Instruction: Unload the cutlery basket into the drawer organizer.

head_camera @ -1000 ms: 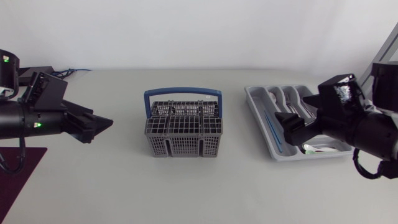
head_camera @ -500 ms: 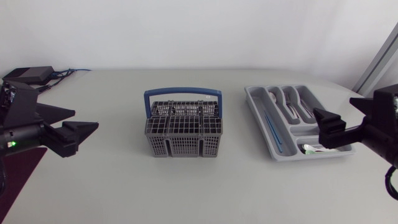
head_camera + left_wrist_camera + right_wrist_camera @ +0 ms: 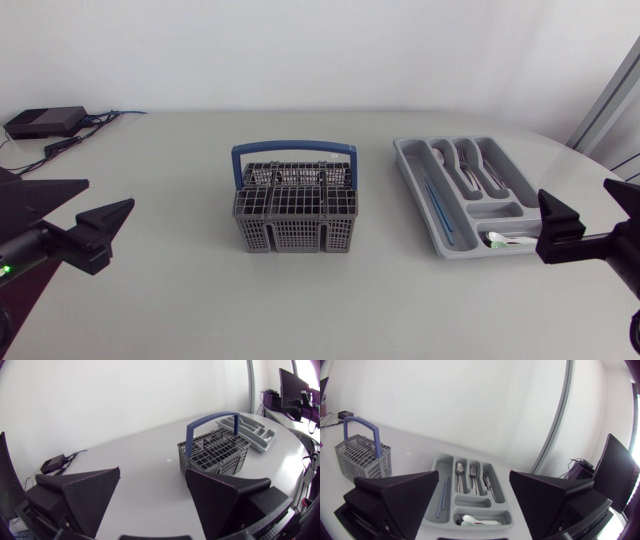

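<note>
Left gripper (image 3: pixel 110 192), seen from the head camera, is hanging wide open and empty at the table's left side. Its fingers are pointing toward the cutlery basket (image 3: pixel 295 205), which is sitting well apart from it at mid-table. The basket's long axis and blue handle are running crosswise between the arms. The right gripper (image 3: pixel 578 190) is also gaping empty, just beside the near corner of the drawer organizer (image 3: pixel 412 180), farther from the basket than the left one. Judging by that, the left arm is sitting better for any reach into the basket.

From the left wrist, the left gripper (image 3: pixel 153 470) is showing both fingers spread with nothing between them. The basket (image 3: pixel 215 450) is lying ahead and off toward the right finger, with the organizer (image 3: pixel 260 445) beyond it. I cannot make out any cutlery inside the basket.

From the right wrist, the right gripper (image 3: pixel 474 474) is spreading wide over the organizer (image 3: pixel 472 502), which is lying straight ahead and already holding cutlery. The basket (image 3: pixel 362 452) is standing far off beyond the left finger.
</note>
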`<state>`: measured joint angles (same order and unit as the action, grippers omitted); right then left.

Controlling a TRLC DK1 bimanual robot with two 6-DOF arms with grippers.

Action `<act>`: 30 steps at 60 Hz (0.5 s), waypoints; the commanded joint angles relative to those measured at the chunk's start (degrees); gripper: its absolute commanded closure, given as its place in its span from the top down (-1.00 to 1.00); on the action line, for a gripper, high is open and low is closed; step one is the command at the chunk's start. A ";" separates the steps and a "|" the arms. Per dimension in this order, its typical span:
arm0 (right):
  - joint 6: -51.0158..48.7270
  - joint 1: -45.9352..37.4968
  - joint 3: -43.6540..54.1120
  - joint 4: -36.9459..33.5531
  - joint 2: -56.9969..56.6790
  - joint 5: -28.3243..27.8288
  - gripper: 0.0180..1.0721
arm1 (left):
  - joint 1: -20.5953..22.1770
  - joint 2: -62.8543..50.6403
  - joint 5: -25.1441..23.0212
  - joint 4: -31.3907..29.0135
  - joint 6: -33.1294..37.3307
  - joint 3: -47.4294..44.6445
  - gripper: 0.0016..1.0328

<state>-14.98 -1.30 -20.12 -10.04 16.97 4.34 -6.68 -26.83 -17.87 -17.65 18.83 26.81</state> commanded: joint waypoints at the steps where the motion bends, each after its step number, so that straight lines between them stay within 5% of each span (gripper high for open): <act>1: 1.26 -0.28 2.92 1.37 -1.74 -0.19 0.93 | 0.34 2.62 1.28 1.74 -2.61 -3.43 0.92; 30: 9.35 0.65 13.07 6.49 -10.72 -2.64 0.93 | 4.08 16.90 11.06 11.12 -12.18 -17.22 0.92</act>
<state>-8.60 -1.19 -9.50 -4.86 7.70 2.13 -3.29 -12.05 -7.94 -8.12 9.43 12.45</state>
